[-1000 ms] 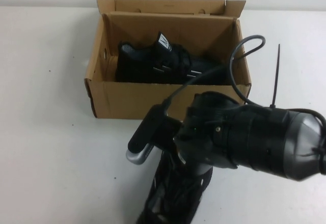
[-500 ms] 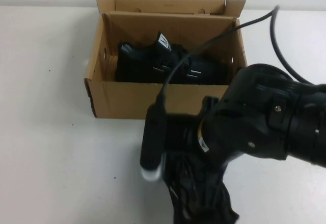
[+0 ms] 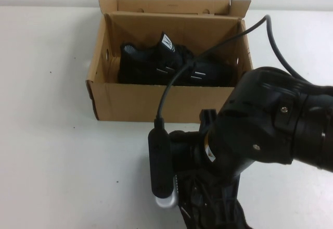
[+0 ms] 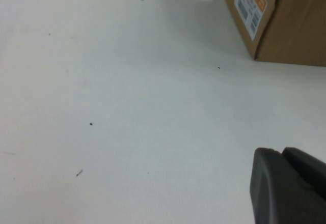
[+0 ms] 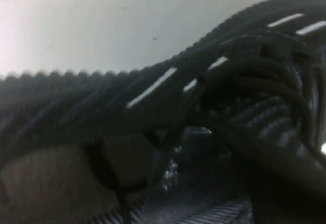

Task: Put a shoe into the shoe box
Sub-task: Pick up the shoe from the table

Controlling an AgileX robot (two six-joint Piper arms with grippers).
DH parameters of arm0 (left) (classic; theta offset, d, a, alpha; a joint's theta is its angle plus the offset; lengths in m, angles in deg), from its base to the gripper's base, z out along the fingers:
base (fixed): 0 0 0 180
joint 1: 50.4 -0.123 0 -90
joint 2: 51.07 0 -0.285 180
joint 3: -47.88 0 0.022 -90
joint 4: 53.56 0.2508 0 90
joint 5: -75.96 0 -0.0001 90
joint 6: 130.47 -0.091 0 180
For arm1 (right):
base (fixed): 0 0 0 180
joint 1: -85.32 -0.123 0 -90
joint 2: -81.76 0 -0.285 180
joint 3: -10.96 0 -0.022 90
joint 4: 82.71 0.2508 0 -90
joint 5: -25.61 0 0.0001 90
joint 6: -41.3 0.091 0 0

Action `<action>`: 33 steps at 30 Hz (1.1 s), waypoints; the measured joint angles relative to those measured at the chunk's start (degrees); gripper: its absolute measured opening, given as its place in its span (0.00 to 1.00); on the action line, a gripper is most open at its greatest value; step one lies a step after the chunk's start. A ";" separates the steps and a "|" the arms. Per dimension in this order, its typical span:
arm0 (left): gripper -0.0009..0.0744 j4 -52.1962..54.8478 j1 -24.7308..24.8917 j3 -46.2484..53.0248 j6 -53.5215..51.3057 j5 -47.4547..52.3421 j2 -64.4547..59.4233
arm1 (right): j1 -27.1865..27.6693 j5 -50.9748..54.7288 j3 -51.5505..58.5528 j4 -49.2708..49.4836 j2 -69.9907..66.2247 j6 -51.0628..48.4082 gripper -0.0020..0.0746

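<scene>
- A black shoe [image 3: 208,208] hangs above the table at the lower centre of the high view, in front of the box, mostly hidden under the right arm.
- In the right wrist view this shoe [image 5: 214,107] fills the frame from very close: ribbed black fabric with short white stripes and a pale inner lining.
- The right gripper [image 3: 200,198] holds that shoe up off the table at the bottom centre of the high view; its fingers are closed on it.
- The box [image 3: 130,101], open cardboard, stands at upper centre of the high view, its flaps up at the back.
- A second shoe [image 3: 166,65], black with white marks, already lies inside the box, along its back wall.
- A black cable [image 3: 218,47] arcs from the arm over the box.
- The left gripper [image 4: 288,186] shows only as a dark edge at the lower right of the left wrist view, above bare white table [image 4: 127,107]; I cannot tell its finger state.
- A box corner with an orange label [image 4: 250,5] sits at the upper right of that view.
</scene>
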 joint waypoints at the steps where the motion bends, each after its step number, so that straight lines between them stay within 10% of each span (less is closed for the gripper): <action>1: 0.01 0.00 0.00 0.00 0.00 0.00 0.00 | 0.00 0.00 0.00 -0.10 0.00 0.15 0.03; 33: 0.01 0.00 0.00 0.00 0.00 0.00 0.00 | 0.00 -9.98 0.08 -1.53 -1.79 -5.40 0.03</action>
